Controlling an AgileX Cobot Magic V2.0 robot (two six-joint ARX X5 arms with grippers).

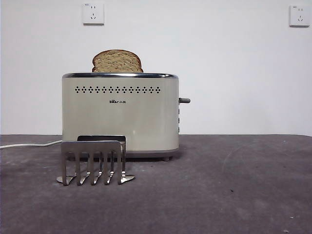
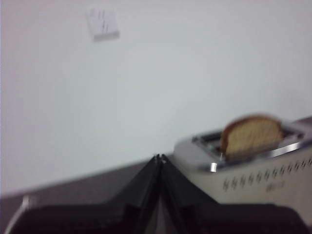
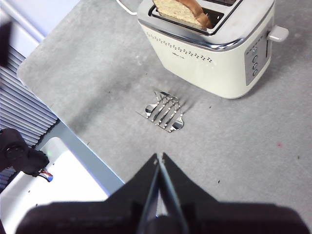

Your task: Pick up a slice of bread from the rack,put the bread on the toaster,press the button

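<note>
Front low, level; right wrist high; all share toaster (image 1: 120,114).

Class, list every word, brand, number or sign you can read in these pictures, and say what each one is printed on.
Only the toaster's brand can be read with certainty.
Toaster: small dark logo under the vent holes, reading "Bear 小熊".
Toaster side buttons: markings too small.
Wall sockets: tiny grey mark at the top corner, unreadable.
Bread and rack: no text.

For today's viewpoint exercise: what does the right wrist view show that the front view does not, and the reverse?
Only the right wrist view shows the right pincer, shut, the toaster's second slot and its side buttons. Only the front view shows two wall sockets and the logo legibly. Both show the slice of bread standing in the toaster, the empty rack before it, and the lever.
</note>
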